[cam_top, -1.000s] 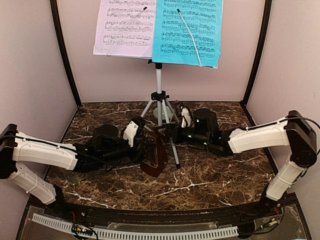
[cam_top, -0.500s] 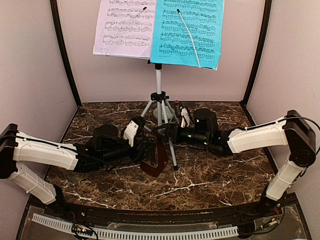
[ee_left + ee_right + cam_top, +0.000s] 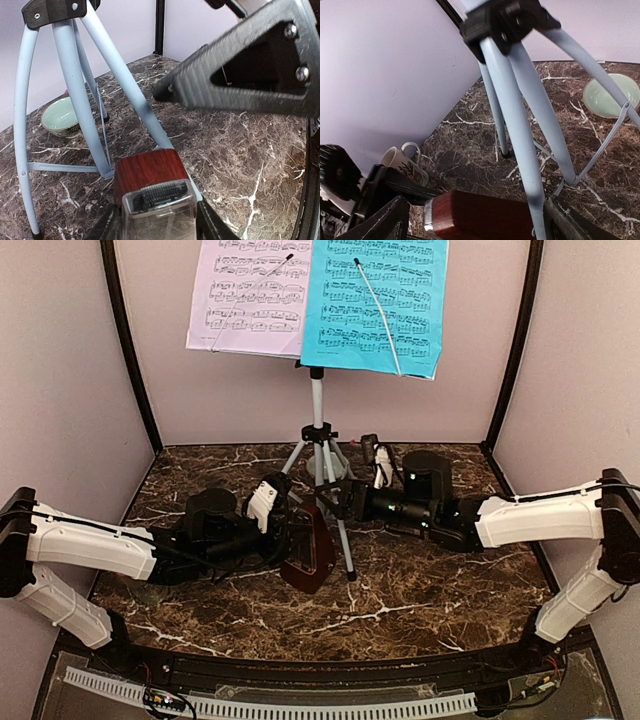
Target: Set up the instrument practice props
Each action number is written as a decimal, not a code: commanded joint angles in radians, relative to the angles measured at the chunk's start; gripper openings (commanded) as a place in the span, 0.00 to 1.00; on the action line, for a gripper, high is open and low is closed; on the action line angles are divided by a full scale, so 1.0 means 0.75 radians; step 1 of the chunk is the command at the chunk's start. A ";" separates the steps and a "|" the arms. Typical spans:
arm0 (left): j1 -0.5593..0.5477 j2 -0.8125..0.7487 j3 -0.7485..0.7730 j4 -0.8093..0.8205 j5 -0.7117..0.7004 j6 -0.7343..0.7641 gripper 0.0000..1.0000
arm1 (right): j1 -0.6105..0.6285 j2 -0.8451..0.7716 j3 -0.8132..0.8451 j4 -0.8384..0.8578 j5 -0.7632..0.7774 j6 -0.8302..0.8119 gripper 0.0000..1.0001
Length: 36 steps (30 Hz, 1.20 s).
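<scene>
The silver tripod music stand (image 3: pixel 318 430) stands at mid-table, its tray hidden behind the lilac sheet (image 3: pixel 250 295) and the bright-blue sheet (image 3: pixel 375 302). My left gripper (image 3: pixel 290 540) is shut on the dark-brown wooden metronome (image 3: pixel 308 548), held low against the stand's front leg (image 3: pixel 343 540). In the left wrist view the metronome (image 3: pixel 145 172) sits between my fingers (image 3: pixel 158 227), touching the leg (image 3: pixel 127 85). My right gripper (image 3: pixel 345 502) is open. In the right wrist view (image 3: pixel 475 222) its jaws stand wide apart around the front leg (image 3: pixel 525 165), with the metronome (image 3: pixel 485 217) below.
A pale-green bowl (image 3: pixel 60 116) sits behind the tripod, also in the right wrist view (image 3: pixel 612 95). A cream mug (image 3: pixel 402 161) stands at the left by my left arm. The enclosure walls (image 3: pixel 80 370) close off the back and sides. My right finger (image 3: pixel 240 75) hangs over the metronome.
The stand's tray and sheets have barely moved. My right arm has risen slightly, staying by the tripod. My left gripper still holds the metronome in nearly the same place.
</scene>
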 commanded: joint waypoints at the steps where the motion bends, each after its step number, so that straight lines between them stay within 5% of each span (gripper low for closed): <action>1: 0.004 -0.021 -0.001 0.026 0.009 0.023 0.40 | 0.014 -0.087 -0.003 0.000 0.008 -0.027 0.93; 6: 0.003 -0.042 -0.026 0.032 -0.001 0.031 0.43 | 0.031 -0.059 0.044 0.013 -0.076 0.014 0.83; 14: 0.003 -0.050 -0.031 0.035 0.007 0.037 0.43 | 0.037 0.034 0.098 0.060 -0.142 0.088 0.53; 36: 0.003 -0.069 -0.031 0.042 -0.006 0.040 0.43 | 0.045 0.179 0.135 0.091 -0.164 0.120 0.42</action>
